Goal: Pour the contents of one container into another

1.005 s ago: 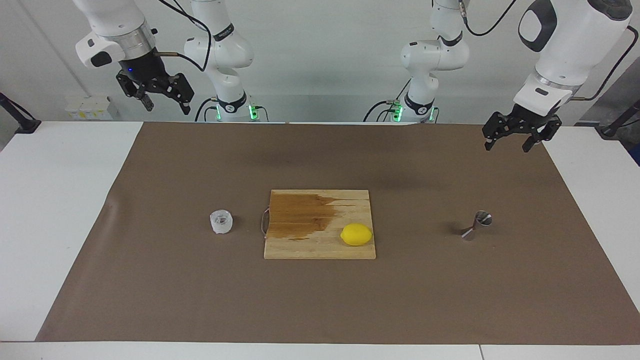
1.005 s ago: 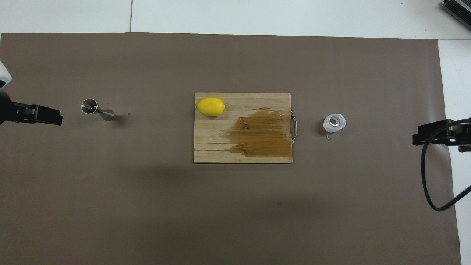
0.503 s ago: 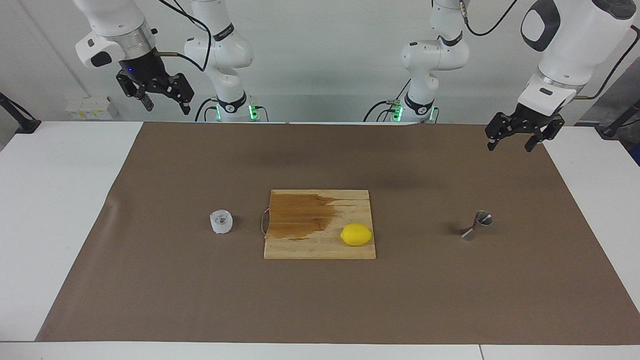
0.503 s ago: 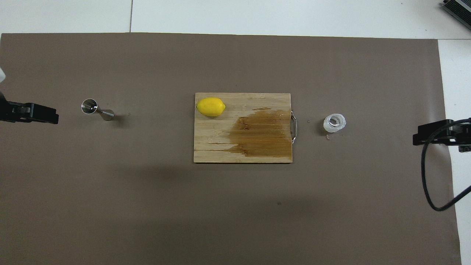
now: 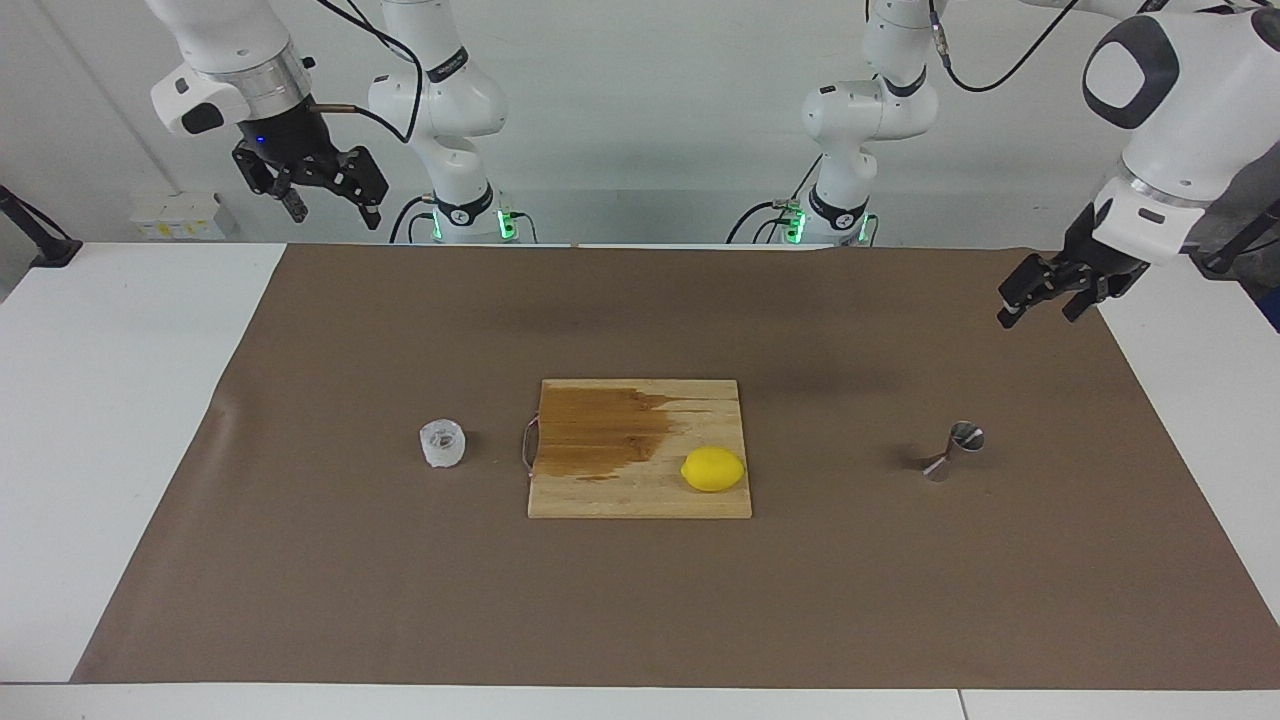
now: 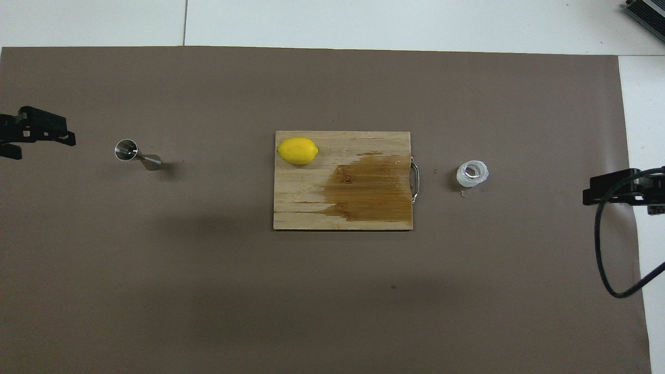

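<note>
Movement shows only at the left end effector (image 5: 1045, 300): empty, fingers parted, it has dropped lower and swung out over the brown mat's edge, tilting toward the steel jigger (image 5: 952, 452) standing on the mat at that end. My guess is it is lining up on the jigger. The right end effector (image 5: 318, 192) waits high, fingers apart, unchanged. Untouched, the clear cup (image 5: 443, 443) sits beside the cutting board (image 5: 640, 490), which carries a lemon (image 5: 713, 469).

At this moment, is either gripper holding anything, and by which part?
Nothing is held. The left gripper and right gripper are open in the air; the clear cup and jigger stand untouched.
</note>
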{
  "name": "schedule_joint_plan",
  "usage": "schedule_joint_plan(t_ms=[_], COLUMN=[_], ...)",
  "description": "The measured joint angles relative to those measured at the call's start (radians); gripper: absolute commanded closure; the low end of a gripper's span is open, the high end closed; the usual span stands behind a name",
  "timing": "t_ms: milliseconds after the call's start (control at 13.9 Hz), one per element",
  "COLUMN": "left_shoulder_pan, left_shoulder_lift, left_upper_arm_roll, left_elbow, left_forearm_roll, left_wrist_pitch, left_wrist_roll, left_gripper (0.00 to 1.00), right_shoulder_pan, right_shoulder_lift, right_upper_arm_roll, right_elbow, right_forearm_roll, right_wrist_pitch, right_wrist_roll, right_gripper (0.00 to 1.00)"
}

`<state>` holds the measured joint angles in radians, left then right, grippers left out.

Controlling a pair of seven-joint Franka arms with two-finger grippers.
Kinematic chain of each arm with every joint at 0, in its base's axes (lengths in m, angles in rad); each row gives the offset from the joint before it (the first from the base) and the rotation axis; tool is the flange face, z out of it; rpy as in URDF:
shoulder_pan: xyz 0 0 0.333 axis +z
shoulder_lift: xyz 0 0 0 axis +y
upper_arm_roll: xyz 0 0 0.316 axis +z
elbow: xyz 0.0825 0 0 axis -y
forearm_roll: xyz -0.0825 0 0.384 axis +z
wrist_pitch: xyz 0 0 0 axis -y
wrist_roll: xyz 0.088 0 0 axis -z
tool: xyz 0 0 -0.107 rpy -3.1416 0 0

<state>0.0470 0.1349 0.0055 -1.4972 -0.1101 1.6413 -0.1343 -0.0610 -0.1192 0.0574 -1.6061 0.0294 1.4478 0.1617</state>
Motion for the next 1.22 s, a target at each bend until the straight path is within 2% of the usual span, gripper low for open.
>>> schedule_joint_plan(t_ms=[215, 431, 646, 1005, 1221], left_shoulder_pan=[0.030, 0.066, 0.107, 0.185, 0.206], left_shoulder_lift=[0.146, 0.229, 0.291, 0.359, 0.383], left_upper_arm_roll=[0.005, 0.007, 0.008, 0.012, 0.013], left_elbow=[0.138, 0.199, 0.203, 0.198, 0.148], left_forearm_roll=[-0.077, -0.185, -0.235, -0.389, -0.470], left_wrist_pitch=[-0.019, -0.007, 0.020, 0.109, 0.159], left_wrist_roll=[-0.164, -0.375, -0.528, -0.756, -0.873], left_gripper=[0.00, 0.00, 0.00, 0.00, 0.00], right_shoulder_pan=[0.000, 0.000, 0.000, 0.000, 0.000], right_shoulder_lift=[0.000, 0.000, 0.000, 0.000, 0.000], right_upper_arm_roll=[0.000, 0.000, 0.000, 0.000, 0.000], right_elbow=[0.000, 0.000, 0.000, 0.000, 0.000], right_forearm_roll=[0.000, 0.000, 0.000, 0.000, 0.000], right_wrist_pitch=[0.000, 0.000, 0.000, 0.000, 0.000], right_wrist_roll=[0.000, 0.000, 0.000, 0.000, 0.000], right_gripper=[0.00, 0.00, 0.00, 0.00, 0.00])
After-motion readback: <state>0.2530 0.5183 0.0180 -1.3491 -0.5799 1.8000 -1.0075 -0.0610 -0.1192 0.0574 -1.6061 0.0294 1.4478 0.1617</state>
